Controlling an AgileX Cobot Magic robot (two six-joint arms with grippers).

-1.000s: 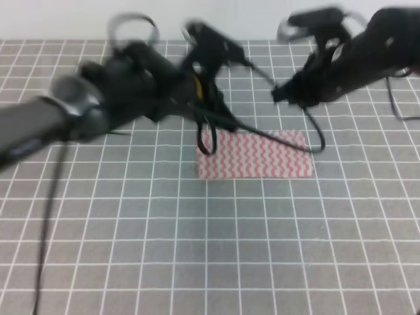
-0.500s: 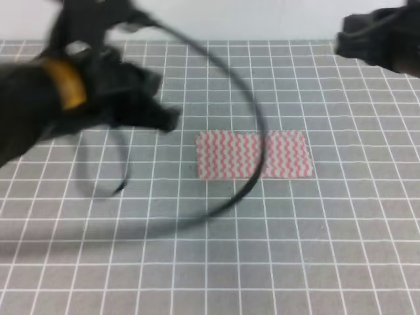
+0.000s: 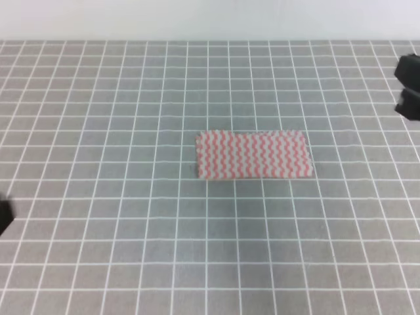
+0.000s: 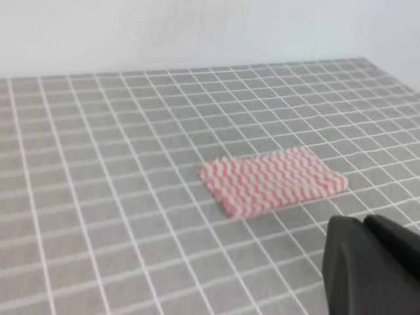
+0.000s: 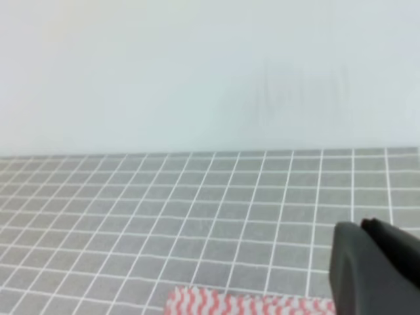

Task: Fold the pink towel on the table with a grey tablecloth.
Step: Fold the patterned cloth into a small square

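Exterior high view: the thin pink-and-white zigzag-striped towel lies flat near the middle of the counter covered in grey cloth with a white grid of small squares. It shows as a wide, short rectangle, its long edges running left to right, so by its shape it appears to be folded already. Neither arm touches it.

A dark piece of the right arm shows at the right edge of the high view, well apart from the towel, and a dark sliver at the lower left edge is probably part of the left arm. In the left wrist view a dark part of the left gripper fills the lower right corner, with the towel lying clear beyond it. In the right wrist view the right gripper shows likewise, the towel's far edge at the bottom. For both grippers, whether they are spread or pressed together cannot be told.

Risks, as a judgement: the cloth is light and thin, so the upper layer could spring up or slide off the lower one. A gripper brought back low for a further fold might snag the serrated edge and drag the stack askew.

No brand, label or readable writing is visible in any view.
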